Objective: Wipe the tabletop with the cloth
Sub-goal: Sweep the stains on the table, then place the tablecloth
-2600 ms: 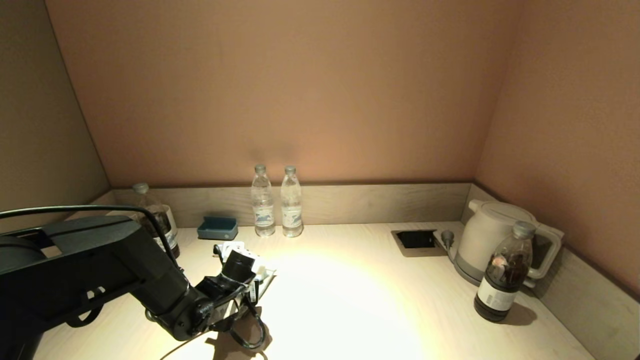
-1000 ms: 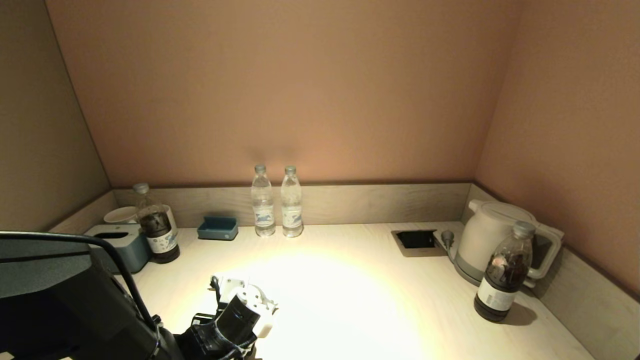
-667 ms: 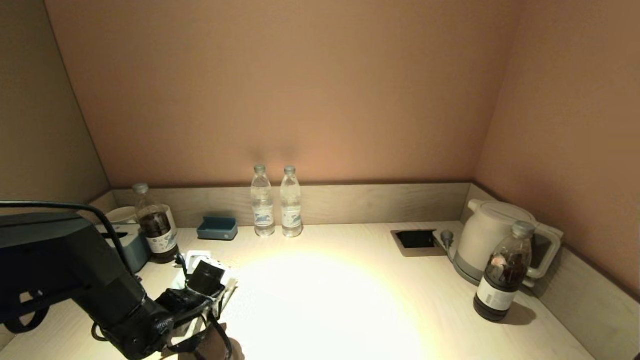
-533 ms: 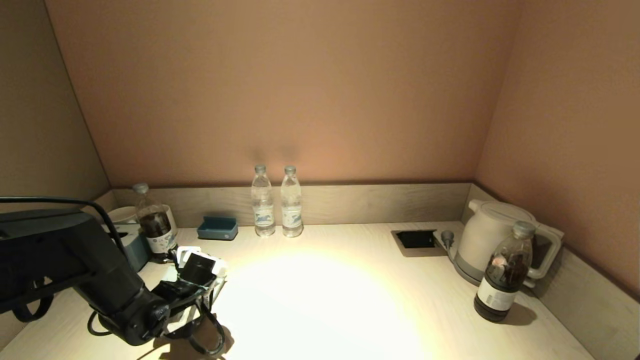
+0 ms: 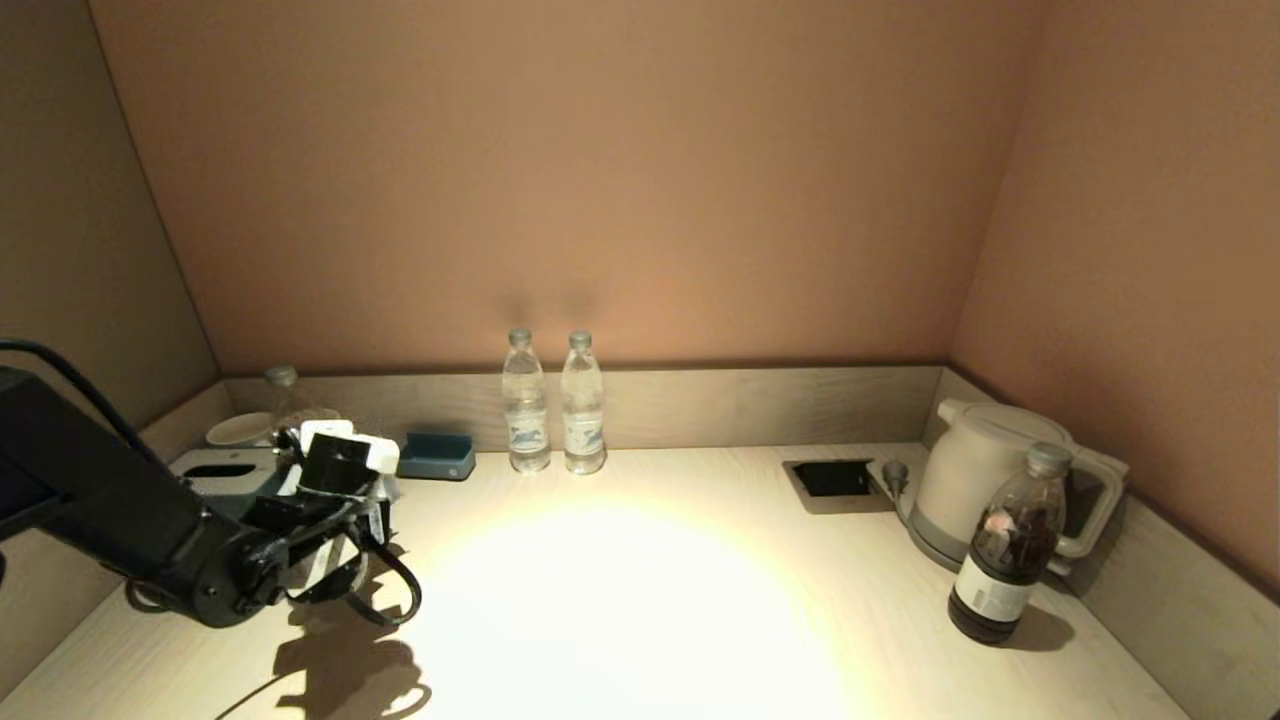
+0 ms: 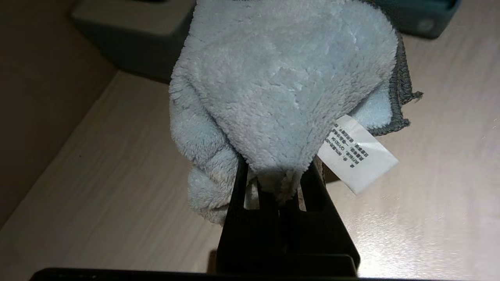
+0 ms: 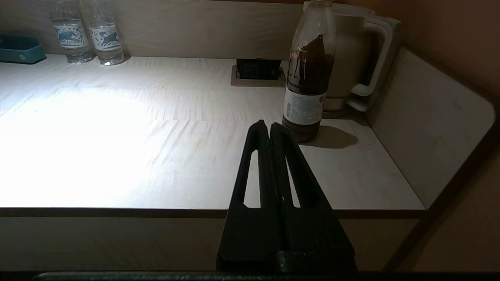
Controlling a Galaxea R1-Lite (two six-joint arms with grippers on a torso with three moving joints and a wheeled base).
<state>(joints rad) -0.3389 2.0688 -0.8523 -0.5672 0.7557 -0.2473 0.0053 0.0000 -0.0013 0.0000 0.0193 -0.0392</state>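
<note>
Your left end effector (image 6: 273, 175) grips the light blue cloth (image 6: 281, 82) over the desk's (image 5: 650, 600) far-left area; the right end effector (image 7: 270, 130), closed, idles off the near edge. Wiping looks underway; how much remains is unclear.

Our left end effector (image 6: 275, 177) is pinching the pale blue cloth (image 6: 281, 78) above the table (image 6: 429, 187). A white label (image 6: 357, 154) is hanging off the cloth.

A dim alcove; an overhead light is washing out the tabletop (image 5: 640, 610) centre. The walls (image 5: 560, 180) are staying shadowy.
</note>
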